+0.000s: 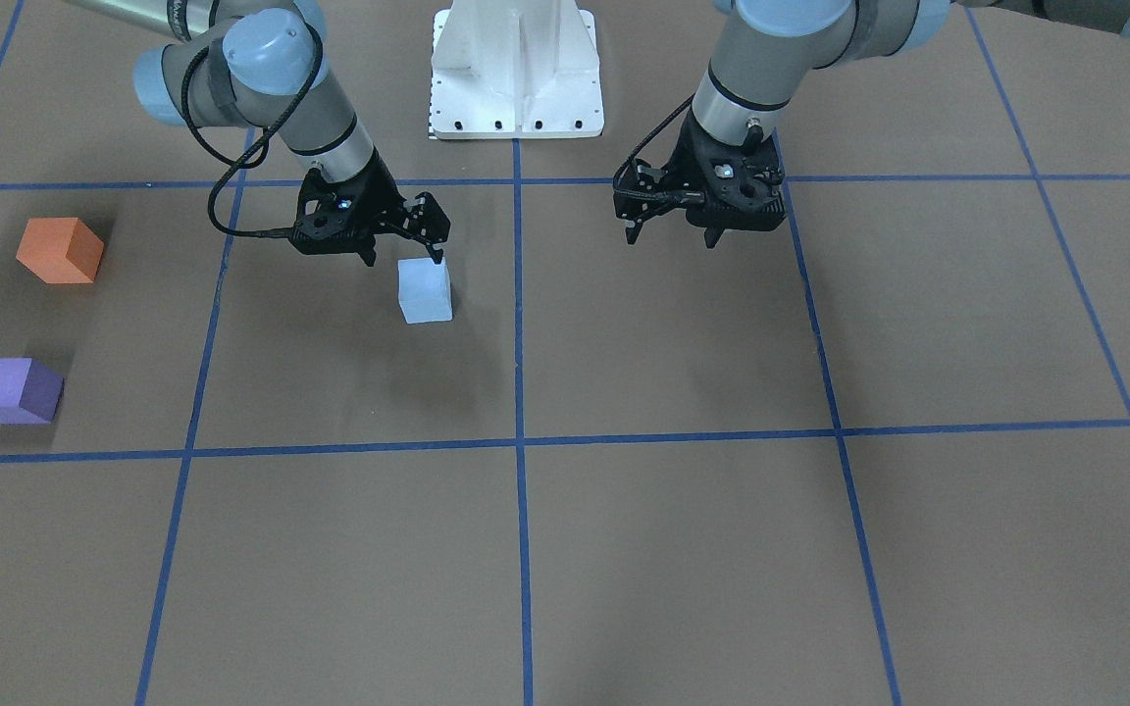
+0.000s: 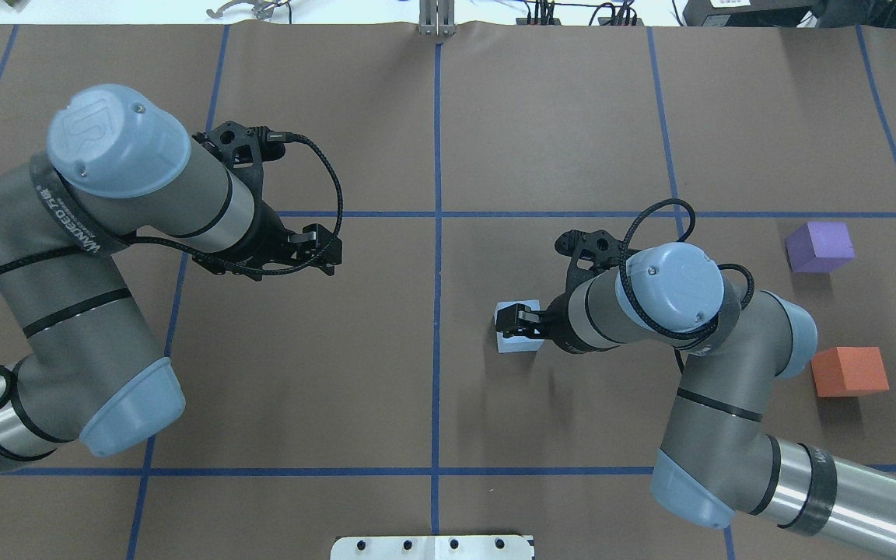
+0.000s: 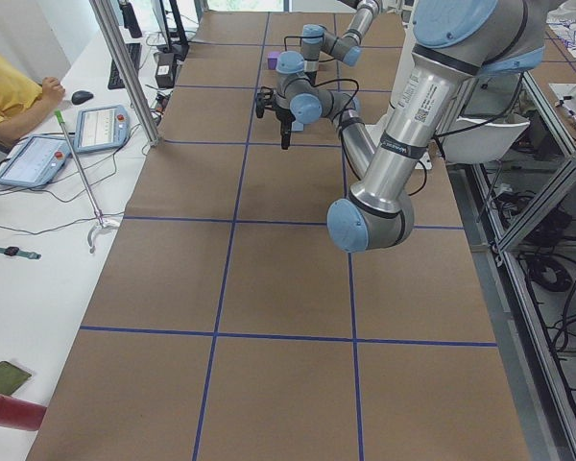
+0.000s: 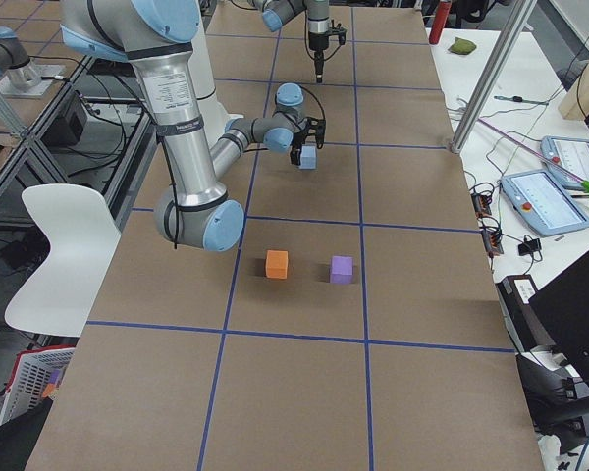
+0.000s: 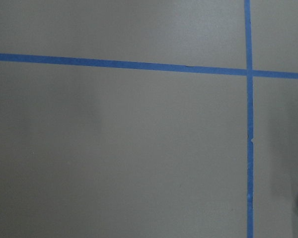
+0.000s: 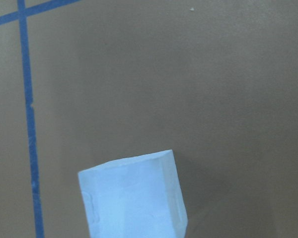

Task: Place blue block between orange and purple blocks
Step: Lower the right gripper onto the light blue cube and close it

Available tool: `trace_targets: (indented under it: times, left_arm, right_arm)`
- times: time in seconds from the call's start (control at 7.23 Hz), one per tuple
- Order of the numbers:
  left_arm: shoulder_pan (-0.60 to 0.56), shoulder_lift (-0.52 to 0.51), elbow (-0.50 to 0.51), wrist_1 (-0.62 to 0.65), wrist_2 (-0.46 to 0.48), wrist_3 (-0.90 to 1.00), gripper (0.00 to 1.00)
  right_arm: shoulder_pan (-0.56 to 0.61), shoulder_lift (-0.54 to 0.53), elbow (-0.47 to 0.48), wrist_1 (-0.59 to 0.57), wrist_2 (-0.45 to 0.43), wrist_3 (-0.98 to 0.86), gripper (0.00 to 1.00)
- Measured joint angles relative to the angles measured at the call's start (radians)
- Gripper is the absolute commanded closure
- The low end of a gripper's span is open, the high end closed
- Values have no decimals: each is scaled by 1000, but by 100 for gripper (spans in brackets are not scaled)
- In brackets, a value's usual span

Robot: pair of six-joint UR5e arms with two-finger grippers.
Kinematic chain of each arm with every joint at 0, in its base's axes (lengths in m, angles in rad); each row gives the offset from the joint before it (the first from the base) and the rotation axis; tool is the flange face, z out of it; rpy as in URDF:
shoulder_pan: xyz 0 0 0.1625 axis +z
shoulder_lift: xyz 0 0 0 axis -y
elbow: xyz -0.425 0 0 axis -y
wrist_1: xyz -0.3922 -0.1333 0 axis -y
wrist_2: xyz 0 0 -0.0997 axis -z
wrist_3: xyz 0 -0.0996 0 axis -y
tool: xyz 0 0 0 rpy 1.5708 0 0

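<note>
The light blue block [image 1: 425, 291] rests on the brown table near the centre line; it also shows in the overhead view [image 2: 512, 342] and fills the bottom of the right wrist view [image 6: 134, 198]. My right gripper [image 1: 406, 257] hangs open just above and behind it, fingers apart, not gripping. The orange block [image 1: 60, 250] and the purple block [image 1: 14, 390] sit apart on my far right, also in the overhead view: orange block [image 2: 850, 371], purple block [image 2: 820, 246]. My left gripper [image 1: 673, 235] is open and empty above bare table.
Blue tape lines [image 1: 518, 441] divide the table into squares. The white robot base [image 1: 516, 74] stands at the table's near edge by me. A metal post [image 4: 491, 74] and tablets [image 4: 545, 201] stand on the operators' side table.
</note>
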Motion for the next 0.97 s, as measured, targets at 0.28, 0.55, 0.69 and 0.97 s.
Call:
trace_targets:
  times: [0.28, 0.55, 0.69, 0.97]
  left_arm:
    - [0, 0, 0, 0, 0, -1, 0]
    - [1, 0, -2, 0, 0, -3, 0]
    - [1, 0, -2, 0, 0, -4, 0]
    - [2, 1, 3, -1, 0, -4, 0]
  right_arm:
    - [0, 22, -24, 1, -16, -14, 0]
    - [-1, 31, -36, 1, -25, -64, 0]
    - [-1, 37, -45, 1, -29, -81, 0]
    - [-4, 57, -79, 2, -42, -121, 0]
